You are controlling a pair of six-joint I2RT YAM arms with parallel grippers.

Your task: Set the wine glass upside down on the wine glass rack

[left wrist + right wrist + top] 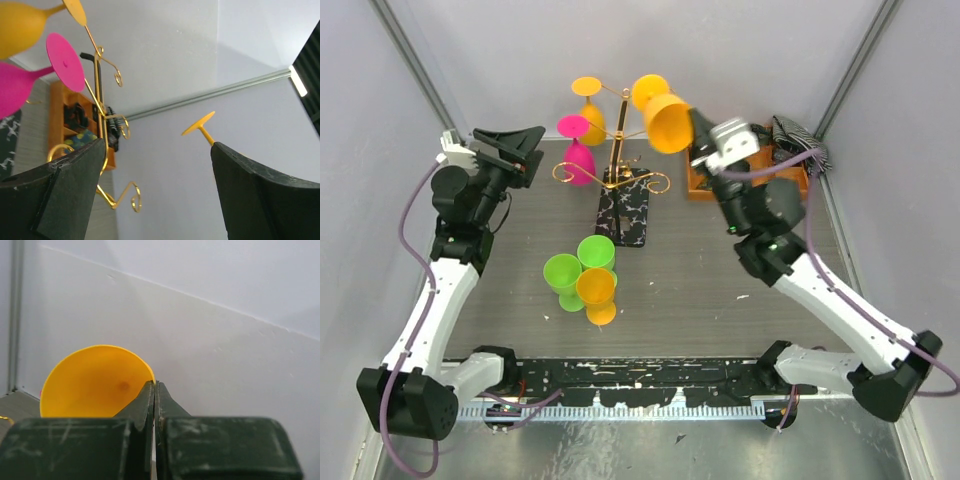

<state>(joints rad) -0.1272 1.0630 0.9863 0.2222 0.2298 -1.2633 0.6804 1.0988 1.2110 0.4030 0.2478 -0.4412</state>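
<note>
The right gripper point(154, 386) is pinched fully closed on the rim of the wine glass point(667, 122), a yellow-orange one, and its wrist view looks straight into the bowl. The glass is held up in the air, tilted onto its side just right of the top of the wine glass rack point(619, 140). Its mouth is toward the gripper and its foot points at the rack's upper arms. In the left wrist view the foot stands apart from the gold curls, so the glass hangs on nothing. The left gripper point(156, 147) is spread wide with nothing between its black fingers point(65, 195), raised to the left of the rack and facing it. On the rack's left side two glasses hang upside down by their feet, a pink glass point(579, 162) lower and a yellow glass point(592, 122) above it. The rack's black base point(625, 212), speckled white, sits on the grey table point(720, 290). Nearer the arms, two green glasses point(562, 272) and an orange glass point(597, 287) are clustered close together. An orange tray point(698, 182) lies behind the right arm, partly hidden.
</note>
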